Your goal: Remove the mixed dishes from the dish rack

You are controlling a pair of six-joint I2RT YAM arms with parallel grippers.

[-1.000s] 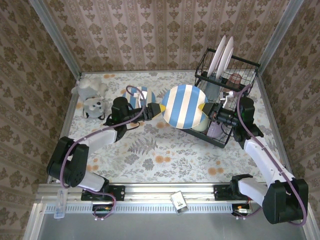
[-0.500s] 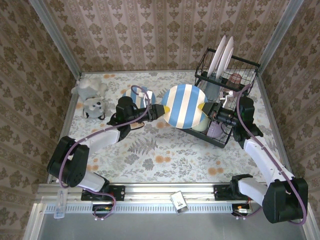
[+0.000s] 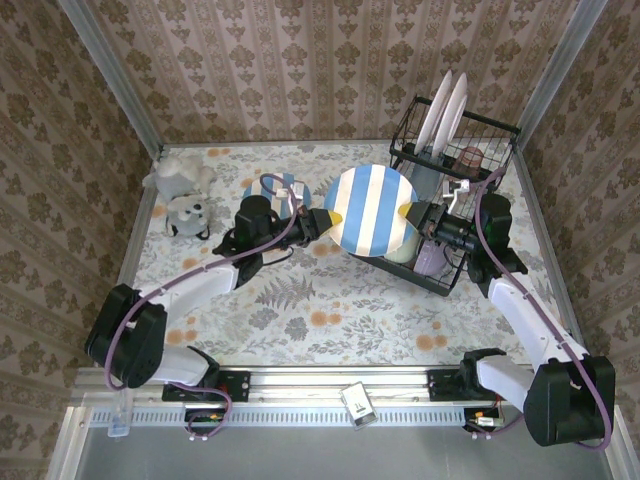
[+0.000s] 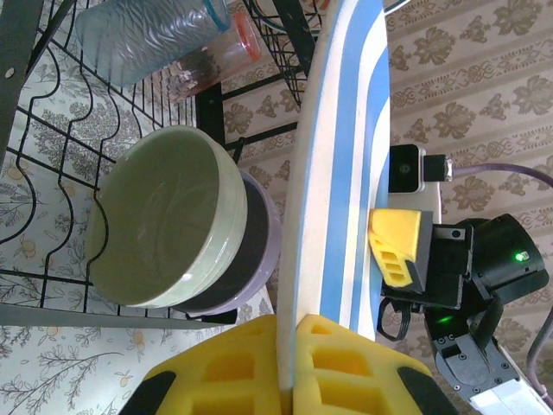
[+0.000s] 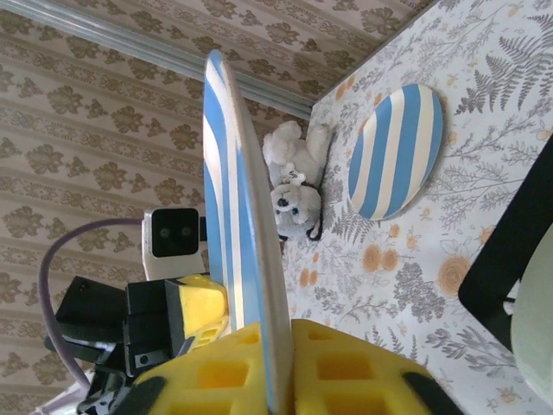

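L gripper (image 4: 287, 335) clamped on striped plate (image 3: 370, 210) rim. R gripper (image 5: 278, 339) straddles the opposite rim, can't tell if gripping. L wrist cam: green bowl (image 4: 164, 225) in rack (image 4: 209, 121). R wrist cam: 2nd striped plate (image 5: 397, 151), plush dog (image 5: 294, 194).

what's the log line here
phase: plate handover | left gripper: shut on striped plate | right gripper: plate rim between pads, grip unclear | second striped plate: on table

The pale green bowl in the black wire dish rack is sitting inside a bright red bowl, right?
Not quite. The pale green bowl in the black wire dish rack sits beside a lavender bowl, not inside a red one; the left wrist view shows it.
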